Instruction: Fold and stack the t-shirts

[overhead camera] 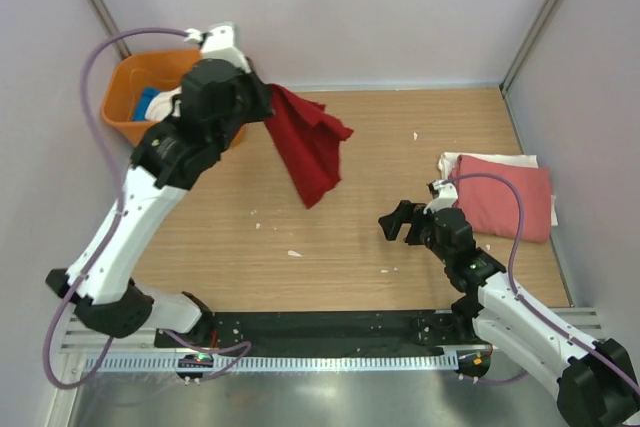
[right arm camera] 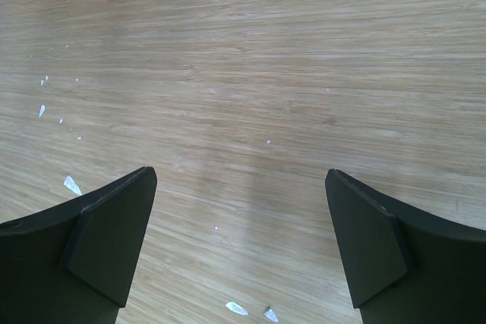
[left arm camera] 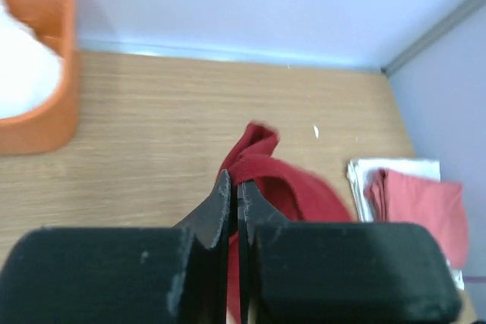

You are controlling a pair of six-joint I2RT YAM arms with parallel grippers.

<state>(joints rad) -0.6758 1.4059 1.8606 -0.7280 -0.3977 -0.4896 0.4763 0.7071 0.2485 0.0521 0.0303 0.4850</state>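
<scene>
My left gripper (overhead camera: 262,105) is raised at the back left, shut on a dark red t-shirt (overhead camera: 310,152) that hangs from it above the table. In the left wrist view the jaws (left arm camera: 234,187) pinch the red cloth (left arm camera: 296,191). A folded salmon-pink t-shirt (overhead camera: 505,195) lies on a folded white one (overhead camera: 470,160) at the right edge; both show in the left wrist view (left arm camera: 425,210). My right gripper (overhead camera: 400,222) is open and empty, low over bare wood (right arm camera: 243,111) left of that stack.
An orange plastic tub (overhead camera: 135,97) stands at the back left, holding blue and white cloth (overhead camera: 160,102); it shows in the left wrist view (left arm camera: 45,111). Small white scraps (overhead camera: 294,253) lie on the wooden table. Walls close in the back and sides.
</scene>
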